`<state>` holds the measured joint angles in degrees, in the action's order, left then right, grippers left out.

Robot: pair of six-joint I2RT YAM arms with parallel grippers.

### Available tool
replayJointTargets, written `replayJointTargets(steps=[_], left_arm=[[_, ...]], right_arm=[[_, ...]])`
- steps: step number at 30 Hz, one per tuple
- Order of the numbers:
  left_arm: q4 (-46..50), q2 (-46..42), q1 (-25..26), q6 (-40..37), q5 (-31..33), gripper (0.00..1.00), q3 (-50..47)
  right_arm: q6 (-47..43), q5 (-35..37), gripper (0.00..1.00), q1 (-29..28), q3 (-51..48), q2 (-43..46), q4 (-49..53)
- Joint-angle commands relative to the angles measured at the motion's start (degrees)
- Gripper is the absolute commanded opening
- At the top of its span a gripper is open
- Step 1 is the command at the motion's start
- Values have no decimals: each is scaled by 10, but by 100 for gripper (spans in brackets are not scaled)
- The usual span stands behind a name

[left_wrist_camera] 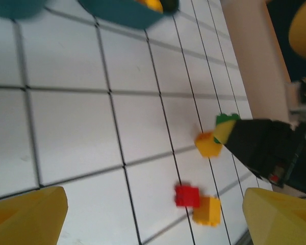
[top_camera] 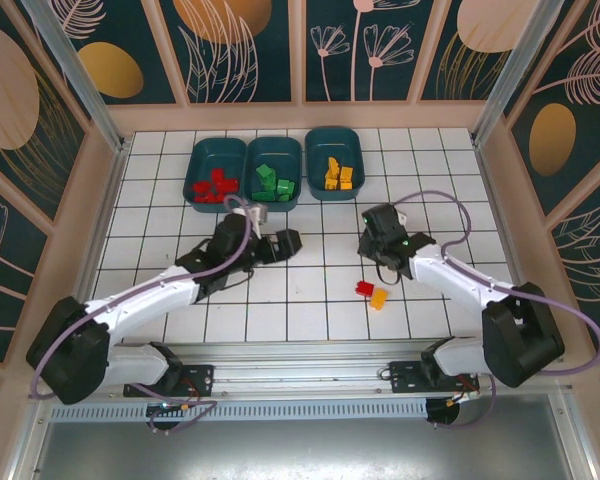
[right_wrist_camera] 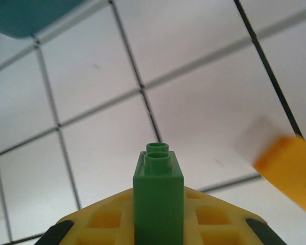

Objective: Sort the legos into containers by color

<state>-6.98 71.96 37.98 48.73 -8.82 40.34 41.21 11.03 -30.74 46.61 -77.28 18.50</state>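
Three teal bins (top_camera: pixel 275 141) stand in a row at the top centre of the tiled bench (top_camera: pixel 150 180). From left to right they hold red, green and yellow-orange bricks. Just right of centre, the right arm's jaws are clamped on a green brick (right_wrist_camera: pixel 158 196), its studs pointing away. A blurred yellow-orange brick (left_wrist_camera: pixel 208 144) is just beside it. Lower in the frame, a red brick (top_camera: pixel 364 288) and a second yellow-orange brick (top_camera: pixel 379 299) lie touching. Left of centre, the left arm's jaws stand wide apart over the tiles.

Smooth plastic green lego (right_wrist_camera: pixel 158 201); matt white tiled table (right_wrist_camera: pixel 194 76).
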Motion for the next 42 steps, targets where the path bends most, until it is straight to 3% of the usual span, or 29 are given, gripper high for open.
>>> replayJointTargets(steps=[1, 4, 7, 12, 17, 18, 20, 22, 24, 28, 33, 38, 42], left_arm=[[36, -53, -71, 20, 36, 93, -28], [53, -91, -131, 29, 32, 96, -56], [106, -124, -158, 19, 55, 98, -57], [115, -172, -184, 37, 60, 99, -88], [113, -163, -186, 43, 36, 99, -99], [112, -164, -186, 43, 35, 98, -101], [111, -167, -186, 40, 34, 98, -101], [109, -167, -186, 34, 28, 99, -100], [100, -165, -186, 27, 18, 98, -98], [78, -152, -186, 24, -6, 99, -95], [31, -127, -186, 15, -72, 98, -102], [-15, -107, -171, 10, -121, 98, -119], [-31, -69, -116, -3, -124, 98, -104]], right_arm=[[-81, 8, 15, -3, 75, -67, -47], [-124, -5, 15, 5, 162, -159, -71], [-152, -45, 15, -3, 258, -242, -86], [-190, -74, 15, -59, 429, -382, -68], [-205, -85, 18, -74, 556, -483, -36], [-207, -91, 22, -75, 585, -501, -19], [-214, -86, 46, -77, 620, -523, 5], [-220, -85, 58, -79, 632, -521, 12], [-228, -66, 66, -85, 620, -494, 4], [-232, -34, 67, -93, 555, -406, -16], [-211, 26, 65, -84, 339, -236, -16], [-184, 6, 66, -77, 141, -113, 69], [-122, -33, 70, -79, 46, -45, 140]])
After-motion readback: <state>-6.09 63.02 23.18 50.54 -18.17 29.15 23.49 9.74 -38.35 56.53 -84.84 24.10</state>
